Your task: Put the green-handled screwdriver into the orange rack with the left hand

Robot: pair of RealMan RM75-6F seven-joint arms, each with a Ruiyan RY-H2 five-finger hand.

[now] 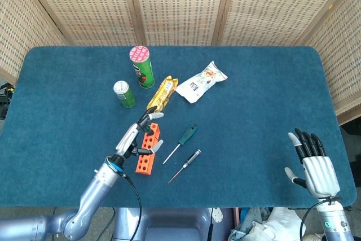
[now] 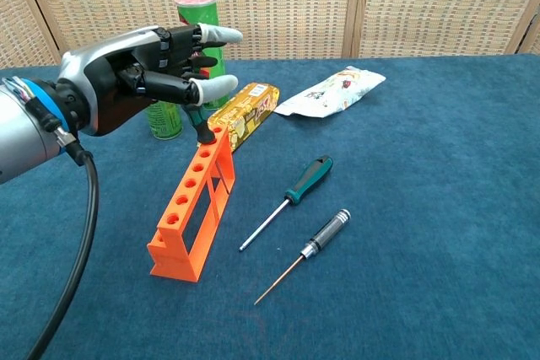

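Note:
The orange rack (image 2: 190,208) stands on the blue table, left of centre, also seen in the head view (image 1: 145,152). A short screwdriver with a green and black handle (image 2: 199,126) stands in the second hole from the rack's far end, its shaft hidden inside. My left hand (image 2: 139,77) hovers over that end with the thumb and fingers spread. From above, the handle (image 1: 148,130) shows between the thumb and fingers of the left hand (image 1: 137,135). My right hand (image 1: 313,165) hovers near the front right edge, fingers apart and holding nothing.
Right of the rack lie a dark teal-handled screwdriver (image 2: 291,196) and a thin black-handled one (image 2: 316,242). Behind the rack are a yellow snack packet (image 2: 245,111), a green can (image 1: 124,94), a tall green tube (image 1: 142,67) and a white pouch (image 1: 200,82).

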